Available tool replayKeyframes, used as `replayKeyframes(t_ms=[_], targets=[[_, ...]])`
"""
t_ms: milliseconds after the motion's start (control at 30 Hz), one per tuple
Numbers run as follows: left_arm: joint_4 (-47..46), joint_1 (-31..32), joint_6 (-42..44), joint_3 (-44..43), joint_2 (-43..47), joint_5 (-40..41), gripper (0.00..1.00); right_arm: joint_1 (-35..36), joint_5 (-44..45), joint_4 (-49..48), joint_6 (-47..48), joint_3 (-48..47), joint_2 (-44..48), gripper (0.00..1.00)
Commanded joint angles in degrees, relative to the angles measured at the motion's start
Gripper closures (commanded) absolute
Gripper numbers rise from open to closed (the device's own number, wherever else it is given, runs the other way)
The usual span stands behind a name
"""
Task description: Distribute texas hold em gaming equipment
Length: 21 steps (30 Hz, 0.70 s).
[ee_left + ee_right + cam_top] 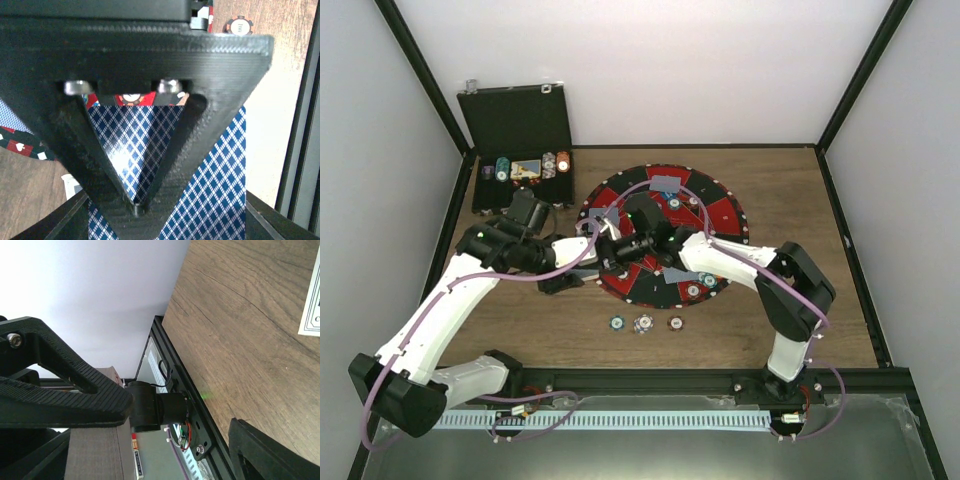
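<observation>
Left claw (136,209) spread wide around card (220,170) deck above mat (725,215), likely ready for dealing; right claw (181,415) spread open.

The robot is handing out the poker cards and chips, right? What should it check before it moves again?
1. Left gripper holds its deck: ok, fingers wide apart around the blue-diamond deck.
2. Right gripper free: ok, jaws apart, nothing seen between them.
3. Grippers clear of each other: cannot tell; the top view shows both crowded over the left half of the round mat.
4. Three chips in front of the mat: ok, lying flat in a row, apart.
5. Landing spot for the held deck: cannot tell; that part of the mat is covered in the top view.
</observation>
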<state>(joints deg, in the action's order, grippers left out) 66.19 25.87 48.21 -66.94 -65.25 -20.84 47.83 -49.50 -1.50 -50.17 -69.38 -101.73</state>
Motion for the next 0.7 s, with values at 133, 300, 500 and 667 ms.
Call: replayKeyframes(t_ms=[133,300,500,667], targets=[[0.47,0.06,0.39,-3.19,0.48,-2.12,0.92,-5.17,3.52,5.99,4.11,3.01,1.3,0.33],[0.33,0.06,0.39,-2.96,0.31,-1.99,0.92,-6.0,3.43,6.38,4.75,3.88,3.29,0.43],[0.17,0.06,0.39,-2.92,0.48,-1.76,0.92,-6.0,3.6,8.11,5.78,2.82,4.83,0.54],[-0.02,0.05,0.49,-2.15,0.55,-0.99,0.92,-6.02,4.36,9.91,6.87,1.97,6.86,0.73]])
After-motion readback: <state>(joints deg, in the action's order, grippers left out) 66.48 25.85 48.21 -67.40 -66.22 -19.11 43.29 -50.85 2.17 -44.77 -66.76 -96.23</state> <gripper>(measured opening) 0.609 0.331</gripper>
